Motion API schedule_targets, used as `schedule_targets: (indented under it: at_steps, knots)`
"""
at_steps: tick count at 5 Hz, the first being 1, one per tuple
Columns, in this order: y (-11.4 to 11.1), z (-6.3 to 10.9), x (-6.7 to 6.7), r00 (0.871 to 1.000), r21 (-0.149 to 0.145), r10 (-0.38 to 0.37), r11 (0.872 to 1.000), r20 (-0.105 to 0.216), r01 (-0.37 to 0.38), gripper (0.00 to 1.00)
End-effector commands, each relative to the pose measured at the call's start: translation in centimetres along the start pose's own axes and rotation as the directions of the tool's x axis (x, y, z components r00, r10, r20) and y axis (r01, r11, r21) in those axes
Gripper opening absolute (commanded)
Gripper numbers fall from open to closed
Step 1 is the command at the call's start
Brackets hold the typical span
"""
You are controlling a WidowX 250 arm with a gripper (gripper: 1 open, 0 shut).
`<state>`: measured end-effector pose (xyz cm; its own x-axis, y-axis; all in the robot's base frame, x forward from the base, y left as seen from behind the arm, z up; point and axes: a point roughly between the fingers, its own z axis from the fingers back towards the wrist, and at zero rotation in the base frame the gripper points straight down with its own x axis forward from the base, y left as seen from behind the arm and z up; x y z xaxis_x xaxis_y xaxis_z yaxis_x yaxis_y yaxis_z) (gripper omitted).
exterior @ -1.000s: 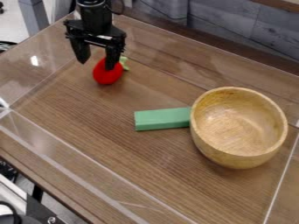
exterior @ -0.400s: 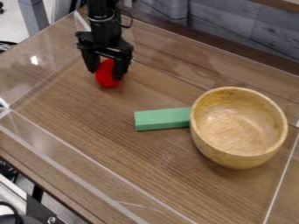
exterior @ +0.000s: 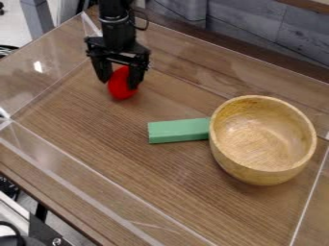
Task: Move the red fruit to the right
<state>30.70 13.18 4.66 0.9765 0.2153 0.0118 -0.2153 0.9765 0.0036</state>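
Black end effector (exterior: 117, 72) open over the red fruit (exterior: 121, 86)

Its jaws straddle the fruit at the wooden worktop's (exterior: 154, 183) far left; a green block (exterior: 179, 130) and wooden bowl (exterior: 263, 138), touching, sit well apart to the right.

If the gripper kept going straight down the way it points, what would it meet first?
The red fruit: the open gripper points down with its fingers straddling it. Below that lies the table; exact depth is unclear.

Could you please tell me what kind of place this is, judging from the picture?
Probably a robot test bench in a lab, not a home. A wood-grain table is fenced by clear plastic walls, a black robot gripper hangs over a small red toy fruit, and a green rectangular block lies beside a round wooden bowl.
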Motion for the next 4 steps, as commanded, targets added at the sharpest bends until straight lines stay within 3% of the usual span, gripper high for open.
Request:
schedule_targets:
  at_steps: [1,2,3,4]
  knots:
    - [1.0,3.4,1.5,0.996,0.013,-0.014,1.000,0.089,0.012,1.00]
    - [1.6,3.1,1.7,0.996,0.018,-0.033,0.999,0.083,0.032,0.00]
    - [1.3,4.2,1.3,0.996,0.016,0.019,1.000,0.083,-0.021,0.00]
    - [0.3,6.9,1.1,0.992,-0.009,0.082,0.997,0.097,-0.081,0.00]
